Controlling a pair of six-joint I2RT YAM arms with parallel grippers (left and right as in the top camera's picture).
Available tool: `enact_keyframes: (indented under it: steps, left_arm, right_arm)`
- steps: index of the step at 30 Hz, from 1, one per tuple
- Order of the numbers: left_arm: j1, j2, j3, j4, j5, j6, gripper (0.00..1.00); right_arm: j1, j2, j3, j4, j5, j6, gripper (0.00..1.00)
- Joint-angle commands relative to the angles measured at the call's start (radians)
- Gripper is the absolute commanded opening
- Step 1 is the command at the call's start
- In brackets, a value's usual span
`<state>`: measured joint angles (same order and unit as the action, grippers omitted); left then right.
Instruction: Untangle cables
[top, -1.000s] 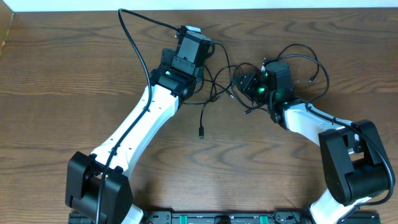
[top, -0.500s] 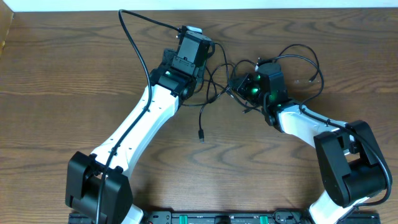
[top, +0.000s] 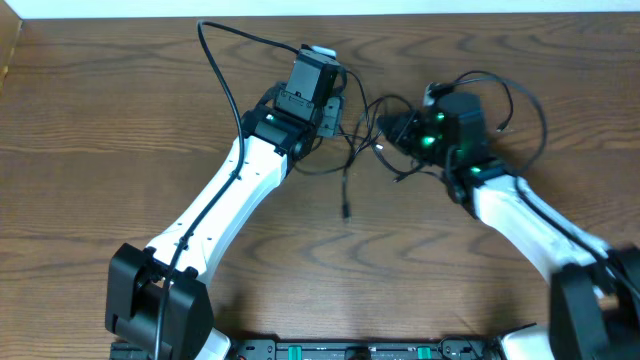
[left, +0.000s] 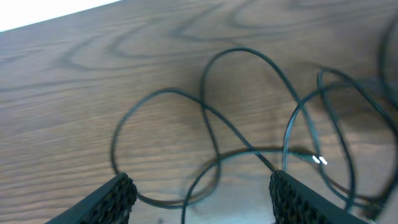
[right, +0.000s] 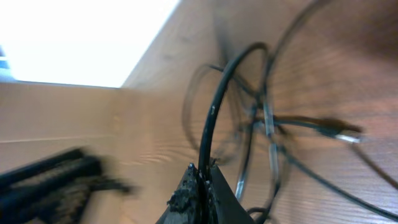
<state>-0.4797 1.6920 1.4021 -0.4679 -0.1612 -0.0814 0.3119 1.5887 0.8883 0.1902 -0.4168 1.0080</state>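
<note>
**Item: cables** (top: 347, 185). Thin black cords in loose, overlapping loops on the tabletop (top: 120, 120), lying between the two hands. One free end with its plug (top: 346, 212) trails toward the near edge.

**Step in hand (judged):** drawing one cord (right: 214, 118) out of the tangle.

**Handling notes (judged):**
- Pull slowly and low, away from the left arm, so the loops slide open instead of cinching into a knot.
- Watch the crossing points in the left wrist view. If a loop tightens, ease off and change the direction of pull.
- The other hand is well placed to pin the rest of the bundle, so the whole mass is not dragged along.
- The cord is thin and slippery, so a pinch near the fingertips may lose it under a jerk.

**Right hand** (right: 200, 183): fingers together, clamped on the cord, which rises from the tips in an arc. This arm is blurred in the overhead view.

**Left hand** (left: 202, 190): fingers (left: 121, 193) well apart, holding nothing. It hovers over the loops, and no contact can be made out.
</note>
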Motion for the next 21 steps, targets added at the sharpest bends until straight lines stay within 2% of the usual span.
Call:
enact_keyframes:
  steps: [1, 9, 14, 21]
  left_arm:
    - [0.003, 0.001, 0.009, -0.002, 0.133, -0.006, 0.69]
    - [0.003, 0.001, 0.009, 0.002, 0.385, -0.006, 0.70]
    - [0.003, 0.001, 0.009, 0.001, 0.587, -0.007, 0.69]
    - [0.003, 0.001, 0.009, 0.001, 0.797, -0.007, 0.70]
  right_arm:
    - [-0.034, -0.128, 0.005, -0.029, -0.008, -0.029, 0.01]
    - [-0.071, -0.281, 0.005, -0.048, -0.001, -0.029, 0.01]
    - [-0.099, -0.309, 0.005, -0.039, -0.001, -0.018, 0.01]
    - [-0.118, -0.311, 0.006, 0.031, -0.004, 0.010, 0.01]
